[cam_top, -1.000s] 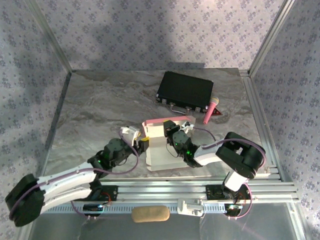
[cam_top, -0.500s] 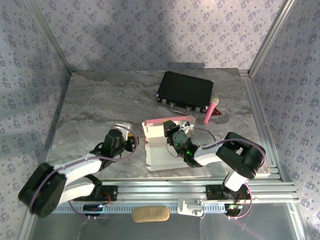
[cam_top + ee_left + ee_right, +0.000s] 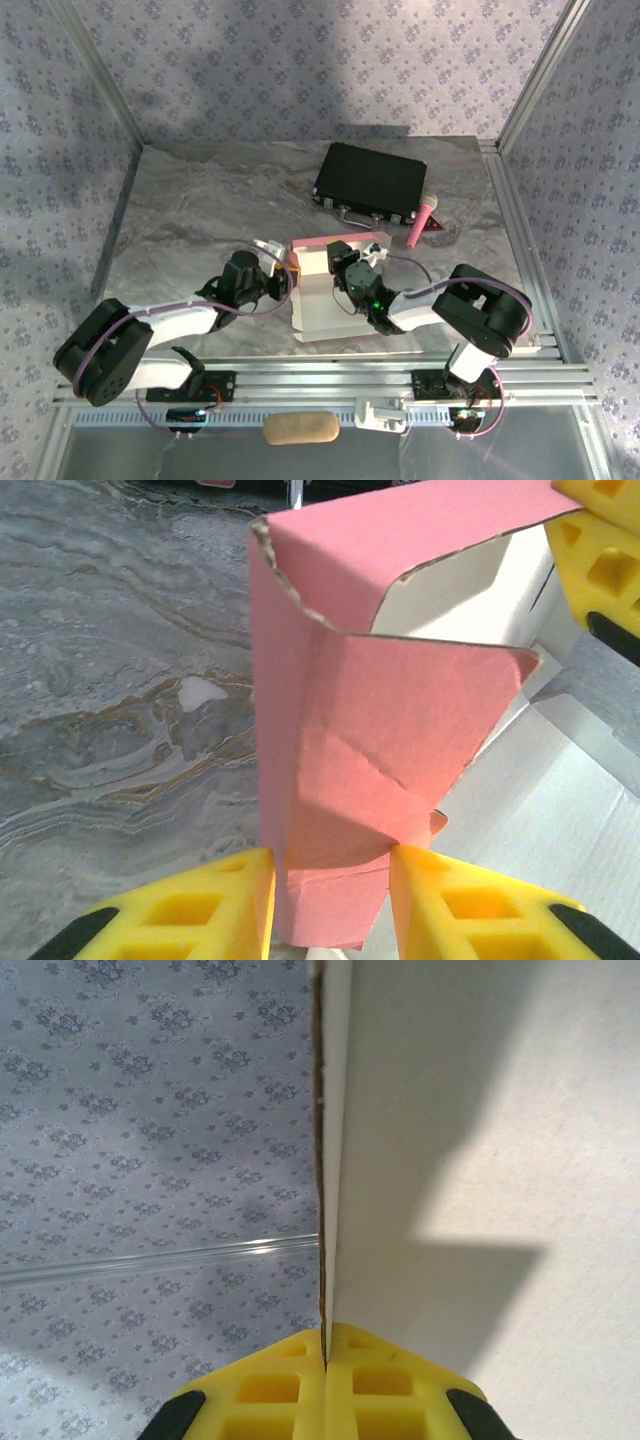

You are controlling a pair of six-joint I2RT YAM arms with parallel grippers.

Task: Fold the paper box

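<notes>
**L tool (image 3: pixel 283 272) swung in to box (image 3: pixel 318 312) corner; fold only part done**

Vs half a sec ago, L arm has come across from the left, and its tool now sits at the box's left-rear corner. R arm and box haven't shifted.

Tabletop (image 3: pixel 190 220): grey marble, w/ the box near front-centre, just ahead of the arm bases.

Case (image 3: pixel 370 180): closed, at the back, right behind the box. Not part of the job.

Box: pale inside up, base flat on the tabletop. Rear wall (image 3: pixel 320 241) stands up, pink outside facing the back. L wrist view shows the left end of that wall w/ a pink corner flap (image 3: pixel 390 740) bent round, roughly upright. Front part looks flat in the top view. Right side is behind R arm, so can't tell.

R tool (image 3: pixel 327 1360): closed tight on the thin edge of an upright card wall, holding it up.

L tool: fingers (image 3: pixel 215 910) apart, one each side of the flap's lower end, right by its edges. Can't tell if it's pinching or just straddling.

Mic (image 3: pixel 422 218): by the case's right end.

Est. approx a third done. Done: rear wall up, left corner started. Left to do: set that flap, raise the remaining walls, lock the tabs and close any lid.
</notes>
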